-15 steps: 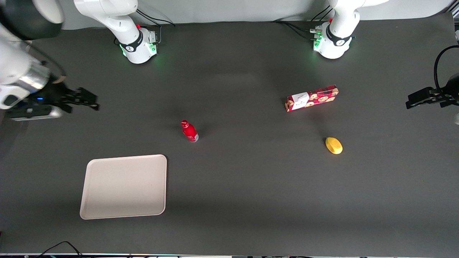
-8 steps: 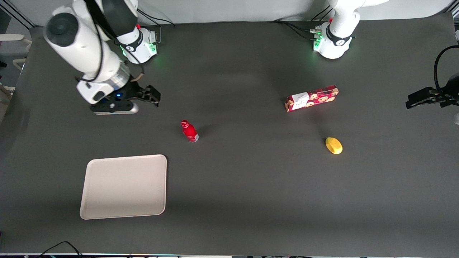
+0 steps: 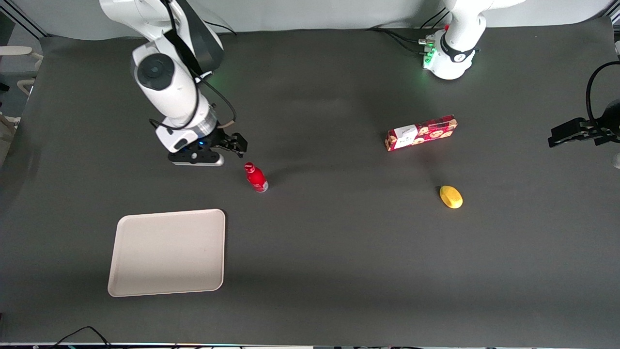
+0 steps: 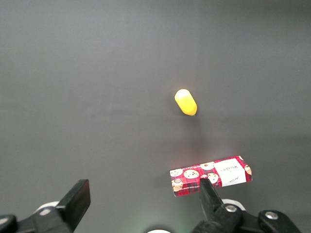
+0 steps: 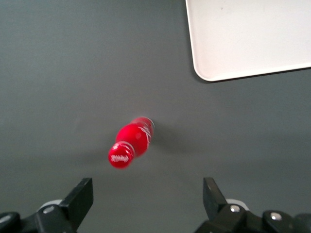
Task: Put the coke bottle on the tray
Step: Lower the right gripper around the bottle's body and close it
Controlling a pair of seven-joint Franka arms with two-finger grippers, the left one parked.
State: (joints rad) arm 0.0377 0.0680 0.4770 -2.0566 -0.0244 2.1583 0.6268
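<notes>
The coke bottle (image 3: 255, 178) is small and red with a red cap and a silvery base. It stands upright on the dark table mat, and also shows in the right wrist view (image 5: 132, 141). The cream-white tray (image 3: 167, 252) lies flat, nearer the front camera than the bottle; its rounded corner shows in the right wrist view (image 5: 243, 39). My right gripper (image 3: 236, 144) hovers above the mat just beside the bottle, slightly farther from the front camera. Its fingers are wide open and empty (image 5: 146, 201), with the bottle just ahead of the gap.
A long red cookie box (image 3: 421, 133) and a yellow lemon-like object (image 3: 451, 197) lie toward the parked arm's end of the table. Both also show in the left wrist view: the box (image 4: 210, 175) and the yellow object (image 4: 186, 102).
My right arm has swung in from the working arm's end of the table to just beside the bottle. The bottle and tray have not moved.
</notes>
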